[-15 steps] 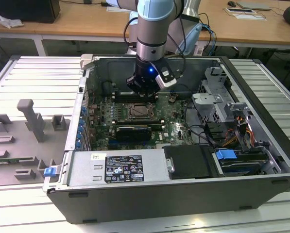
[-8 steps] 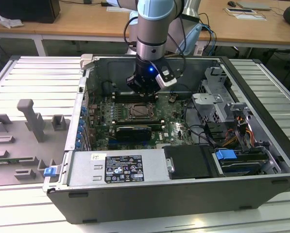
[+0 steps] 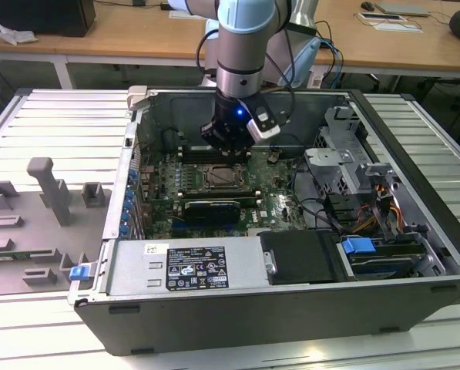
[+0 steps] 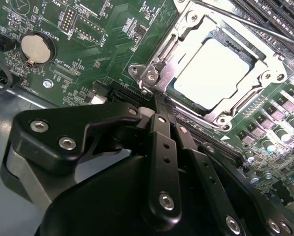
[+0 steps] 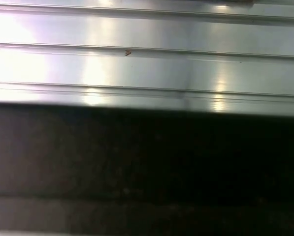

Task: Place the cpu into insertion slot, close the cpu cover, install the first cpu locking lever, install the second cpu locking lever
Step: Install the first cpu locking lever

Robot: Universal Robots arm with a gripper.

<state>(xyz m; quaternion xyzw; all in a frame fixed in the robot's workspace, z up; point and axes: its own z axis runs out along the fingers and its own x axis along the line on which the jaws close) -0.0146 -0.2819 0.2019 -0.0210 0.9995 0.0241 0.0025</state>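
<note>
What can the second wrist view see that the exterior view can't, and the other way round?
The second wrist view shows the round coin battery on the board, plus the screws holding the cpu cover around the cpu. The exterior view shows the whole computer case, the blue robot arm and the grey ribbed table. Both show the green motherboard and the gripper close to the socket, fingers pressed together.

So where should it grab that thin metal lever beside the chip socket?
Probably on the bare straight stretch of the lever, coming down from above with the gripper spanning its thin width. It is a slim rod running along the edge of the cpu cover, so only its narrow sides offer a grip.
</note>
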